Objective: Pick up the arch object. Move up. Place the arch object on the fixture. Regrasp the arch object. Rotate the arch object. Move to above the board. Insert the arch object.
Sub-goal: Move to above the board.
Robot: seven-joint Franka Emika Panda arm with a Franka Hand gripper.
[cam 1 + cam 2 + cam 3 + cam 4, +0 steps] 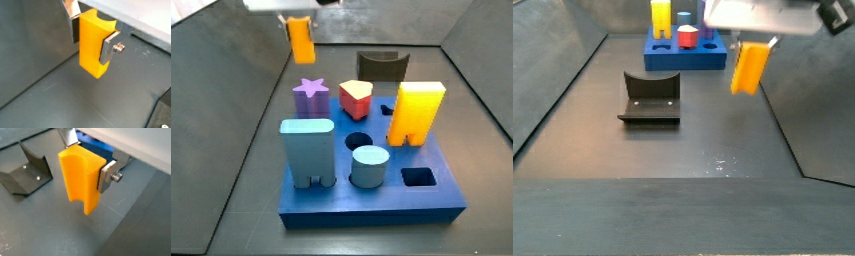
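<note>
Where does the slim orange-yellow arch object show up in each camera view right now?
Wrist view: slim orange-yellow arch object, clamped in the tool.
Wrist view: arch object in the middle, dark fixture beside it on the floor.
Side view: arch object hangs top left, beyond the blue board.
Side view: arch object upper right.
Shared landmark: the fixture.

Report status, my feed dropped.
End effector shut on arch object, airborne over floor. Fixture empty, off to the side. Board apart. Nothing obstructing.
</note>
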